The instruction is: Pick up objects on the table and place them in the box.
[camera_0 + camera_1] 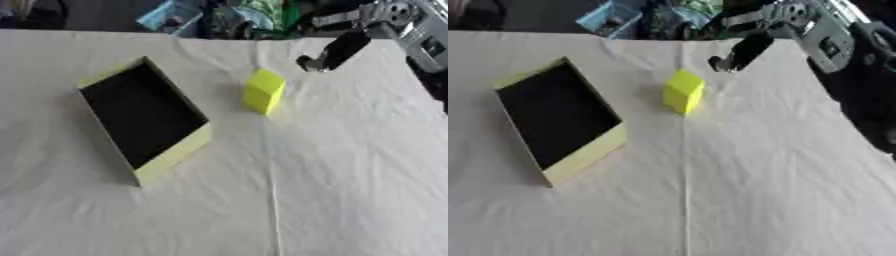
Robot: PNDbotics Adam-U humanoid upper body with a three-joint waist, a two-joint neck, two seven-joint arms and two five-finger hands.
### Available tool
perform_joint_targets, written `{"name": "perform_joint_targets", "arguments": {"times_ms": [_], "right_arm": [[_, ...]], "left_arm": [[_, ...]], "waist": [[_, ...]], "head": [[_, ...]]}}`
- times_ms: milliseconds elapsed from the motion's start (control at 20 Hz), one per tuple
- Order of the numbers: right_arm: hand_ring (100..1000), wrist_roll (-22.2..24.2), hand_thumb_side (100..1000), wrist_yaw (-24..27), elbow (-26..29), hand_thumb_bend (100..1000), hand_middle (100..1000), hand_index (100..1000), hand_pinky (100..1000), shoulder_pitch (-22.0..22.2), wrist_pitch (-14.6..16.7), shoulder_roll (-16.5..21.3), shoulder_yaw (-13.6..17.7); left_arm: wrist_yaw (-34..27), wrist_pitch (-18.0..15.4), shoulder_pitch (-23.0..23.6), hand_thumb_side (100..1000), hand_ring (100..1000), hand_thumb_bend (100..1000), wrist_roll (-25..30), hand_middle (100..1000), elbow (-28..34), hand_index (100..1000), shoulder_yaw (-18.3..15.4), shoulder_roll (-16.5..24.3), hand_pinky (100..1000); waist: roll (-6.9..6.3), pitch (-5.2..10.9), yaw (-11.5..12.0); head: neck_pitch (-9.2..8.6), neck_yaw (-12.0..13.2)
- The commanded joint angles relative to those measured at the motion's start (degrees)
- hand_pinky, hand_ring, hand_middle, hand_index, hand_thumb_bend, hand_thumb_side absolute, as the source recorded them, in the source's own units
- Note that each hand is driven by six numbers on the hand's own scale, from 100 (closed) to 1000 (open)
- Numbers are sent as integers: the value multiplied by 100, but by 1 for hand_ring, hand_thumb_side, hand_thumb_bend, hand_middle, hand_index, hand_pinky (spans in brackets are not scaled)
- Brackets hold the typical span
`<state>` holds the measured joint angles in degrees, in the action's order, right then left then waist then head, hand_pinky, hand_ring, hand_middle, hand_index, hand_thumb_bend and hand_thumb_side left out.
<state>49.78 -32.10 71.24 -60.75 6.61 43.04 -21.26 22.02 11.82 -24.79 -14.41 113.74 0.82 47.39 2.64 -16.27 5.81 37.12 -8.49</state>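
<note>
While the right hand (331, 54) hangs above the table's (350, 190) far right:
Fingers: open, holding nothing (seemingly).
Block: yellow block (263, 91) upright, just beside the hand, apart.
Box: yellow box (171, 157) left, open, dark inside.

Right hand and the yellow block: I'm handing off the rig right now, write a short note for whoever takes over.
Right hand: comes in from the upper right and hangs above the cloth just beyond the yellow block, holding nothing; its fingers are open.
Left hand: not in view.
Yellow block: on the white cloth, to the right of the box, apart from it, untouched.
Box: open, dark inside, nothing visible in it.
Done: nothing placed yet.
Left: grasp the block, carry it left over the box and let it go inside.
</note>
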Motion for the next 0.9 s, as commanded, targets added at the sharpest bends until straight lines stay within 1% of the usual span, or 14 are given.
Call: {"name": "perform_joint_targets", "arguments": {"times_ms": [50, 100, 150, 200, 250, 300, 350, 400, 450, 500, 550, 750, 900], "right_arm": [[971, 6, 378, 68, 74, 100, 976, 1000, 943, -87, 33, 121, 41], [972, -3, 385, 68, 77, 100, 977, 1000, 943, -83, 27, 122, 44], [972, -6, 447, 70, 74, 100, 979, 1000, 943, -79, 20, 121, 45], [972, -8, 456, 78, 65, 100, 979, 1000, 943, -78, 10, 118, 50], [972, -15, 520, 83, 56, 100, 979, 1000, 943, -80, -3, 114, 57], [972, -32, 539, 83, 46, 100, 979, 1000, 942, -83, -23, 110, 66], [973, -48, 586, 83, 35, 100, 979, 1000, 943, -84, -41, 104, 69], [973, -59, 603, 84, 26, 100, 979, 1000, 943, -83, -55, 99, 70], [973, -71, 648, 90, 23, 100, 979, 1000, 942, -81, -67, 94, 72], [973, -84, 659, 101, 25, 100, 980, 1000, 942, -73, -78, 90, 73], [973, -98, 690, 115, 32, 100, 980, 1000, 940, -62, -90, 88, 74], [975, -127, 709, 127, 114, 100, 983, 1000, 945, 2, -97, 107, 56], [973, -175, 761, 109, 191, 100, 980, 1000, 939, 61, -104, 135, 42]], "left_arm": [[-17, -22, -76, 480, 738, 100, 3, 746, 85, 881, -36, 124, 659], [-19, -22, -76, 480, 738, 100, 2, 746, 85, 881, -36, 123, 659], [-21, -23, -76, 479, 738, 100, 3, 746, 85, 881, -35, 123, 659], [-22, -23, -76, 480, 738, 100, 4, 746, 85, 881, -34, 122, 659], [-23, -23, -76, 480, 737, 100, 4, 745, 85, 881, -35, 121, 658], [-25, -23, -77, 480, 737, 100, 4, 745, 85, 881, -35, 119, 658], [-26, -21, -77, 479, 736, 100, 5, 745, 85, 881, -35, 118, 657], [-27, -19, -78, 480, 736, 100, 6, 745, 85, 881, -35, 117, 657], [-26, -17, -78, 480, 736, 100, 6, 745, 85, 881, -35, 116, 657], [-27, -17, -79, 480, 735, 100, 5, 745, 85, 881, -36, 114, 656], [-29, -17, -79, 479, 735, 100, 5, 744, 85, 881, -36, 112, 656], [-34, -14, -78, 479, 733, 100, 8, 743, 85, 880, -37, 108, 655], [-36, -12, -71, 477, 732, 100, 5, 742, 85, 880, -40, 108, 654]], "waist": [[-1, 23, 12], [0, 21, 15], [1, 18, 18], [1, 17, 19], [1, 16, 20], [2, 15, 20], [2, 14, 21], [2, 13, 23], [2, 13, 25], [2, 12, 28], [2, 10, 31], [1, 1, 49], [5, -9, 62]], "head": [[-55, 4], [-53, 5], [-49, 4], [-45, 3], [-42, 2], [-40, 1], [-38, 2], [-37, 3], [-35, 4], [-32, 8], [-32, 15], [-50, 61], [-67, 111]]}}
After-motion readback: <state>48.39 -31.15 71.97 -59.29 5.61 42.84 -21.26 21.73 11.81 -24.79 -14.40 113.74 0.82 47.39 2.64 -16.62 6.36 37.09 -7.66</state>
